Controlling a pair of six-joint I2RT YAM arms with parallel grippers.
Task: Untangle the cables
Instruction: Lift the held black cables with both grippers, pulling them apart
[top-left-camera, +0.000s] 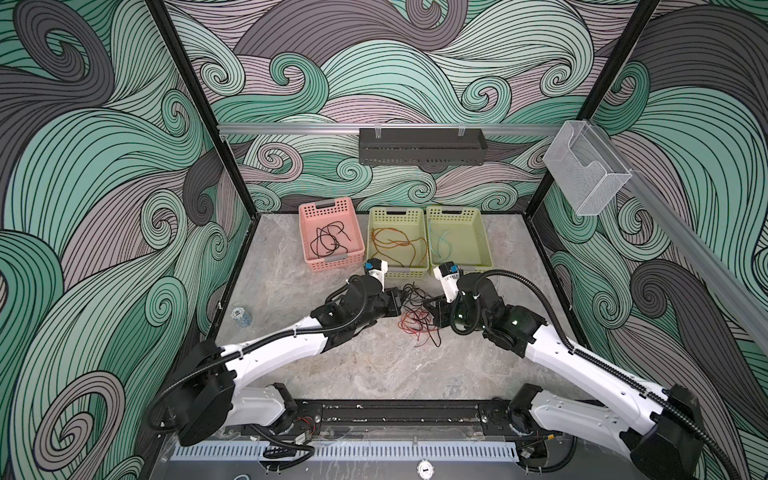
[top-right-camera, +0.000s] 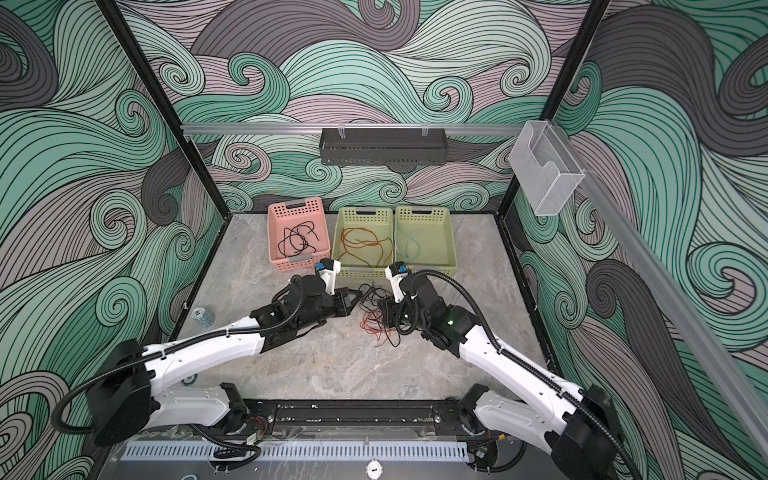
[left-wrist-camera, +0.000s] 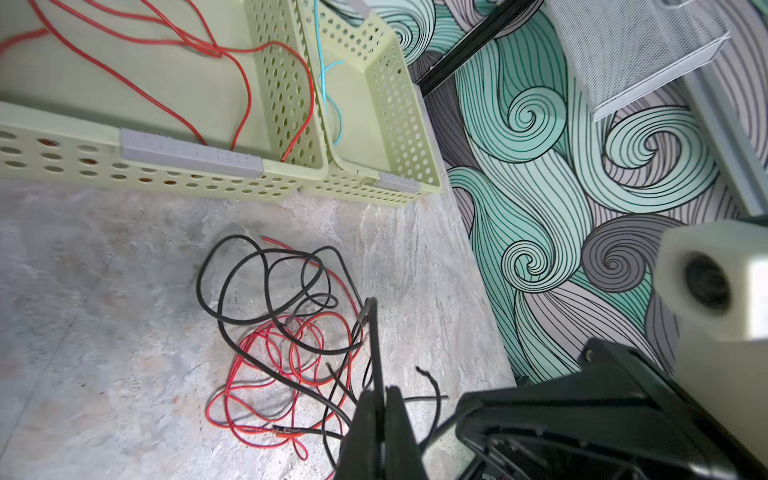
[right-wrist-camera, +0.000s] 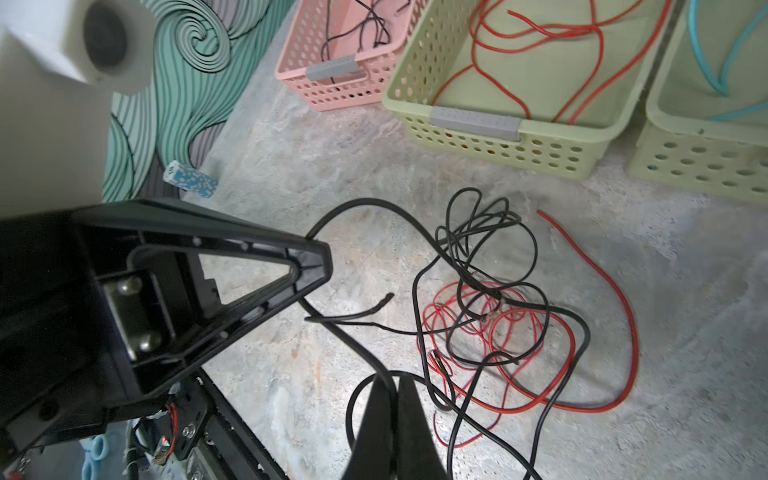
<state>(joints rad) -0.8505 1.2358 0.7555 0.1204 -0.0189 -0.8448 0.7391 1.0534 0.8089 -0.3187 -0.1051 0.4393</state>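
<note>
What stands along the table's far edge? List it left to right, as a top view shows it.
pink basket with black cables → middle green basket with orange-brown cables → right green basket with a teal piece

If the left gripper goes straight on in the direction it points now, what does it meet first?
Most likely the tangle of black and red cables just ahead of the left gripper, which is shut on a black cable. It could pass above them; its height is unclear.
</note>
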